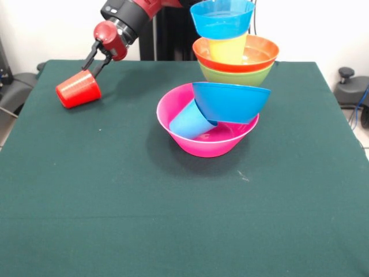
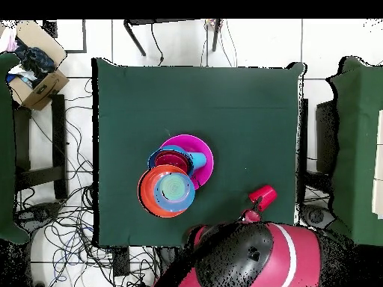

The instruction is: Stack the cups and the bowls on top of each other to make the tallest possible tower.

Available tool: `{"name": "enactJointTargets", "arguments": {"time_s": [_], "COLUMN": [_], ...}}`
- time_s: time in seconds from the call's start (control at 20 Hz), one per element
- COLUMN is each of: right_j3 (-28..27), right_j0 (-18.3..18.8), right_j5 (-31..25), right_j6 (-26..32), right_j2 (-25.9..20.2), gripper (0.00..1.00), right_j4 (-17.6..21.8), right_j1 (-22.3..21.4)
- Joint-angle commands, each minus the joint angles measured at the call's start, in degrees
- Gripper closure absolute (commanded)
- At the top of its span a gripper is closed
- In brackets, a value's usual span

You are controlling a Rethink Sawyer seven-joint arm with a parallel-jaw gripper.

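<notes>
My pincer point(image 1: 94, 63), black-fingered on a red wrist, is clamped on the rim of a glossy red plastic tapered cup point(image 1: 78, 90). The cup lies on its side, its closed base pointing toward the left of the front view, on the far left part of the dark green cloth-covered desk point(image 1: 173, 219). From overhead, the red cup point(image 2: 262, 197) sits near the desk's edge closest to my base, well apart from the other dishes.

Near the middle of the desk stands a large glossy pink plastic bowl point(image 1: 207, 144). Inside it a light blue plastic cup point(image 1: 190, 122) lies on its side, and a large blue plastic bowl point(image 1: 230, 102) rests tilted on the cup and on the pink rim.

Just behind, a second pile rises: a large green plastic bowl point(image 1: 236, 75) at the bottom, a large orange plastic bowl point(image 1: 259, 55) nested in it, a yellow plastic cup point(image 1: 228, 49) standing upright in that, and a small blue plastic bowl point(image 1: 222, 18) perched on top. Overhead, this pile point(image 2: 166, 191) overlaps the pink bowl's outline.
</notes>
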State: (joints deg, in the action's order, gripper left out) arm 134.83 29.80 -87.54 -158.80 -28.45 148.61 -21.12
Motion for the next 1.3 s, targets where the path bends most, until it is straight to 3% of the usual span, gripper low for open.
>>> {"name": "enactJointTargets", "arguments": {"time_s": [0.05, 0.55, 0.95, 1.3], "right_j3": [-7.64, -9.77, -11.89, -13.42], "right_j0": [-0.20, 0.76, 0.89, 0.74], "right_j5": [-3.43, -5.96, -9.83, -12.11], "right_j6": [-13.70, -14.88, -16.82, -17.91], "right_j2": [-1.98, -1.55, -1.76, -1.80], "gripper": [0.00, 0.00, 0.00, 0.00], "right_j4": [5.85, 7.35, 4.75, 6.06], "right_j1": [0.89, 1.62, 2.57, 4.58]}}
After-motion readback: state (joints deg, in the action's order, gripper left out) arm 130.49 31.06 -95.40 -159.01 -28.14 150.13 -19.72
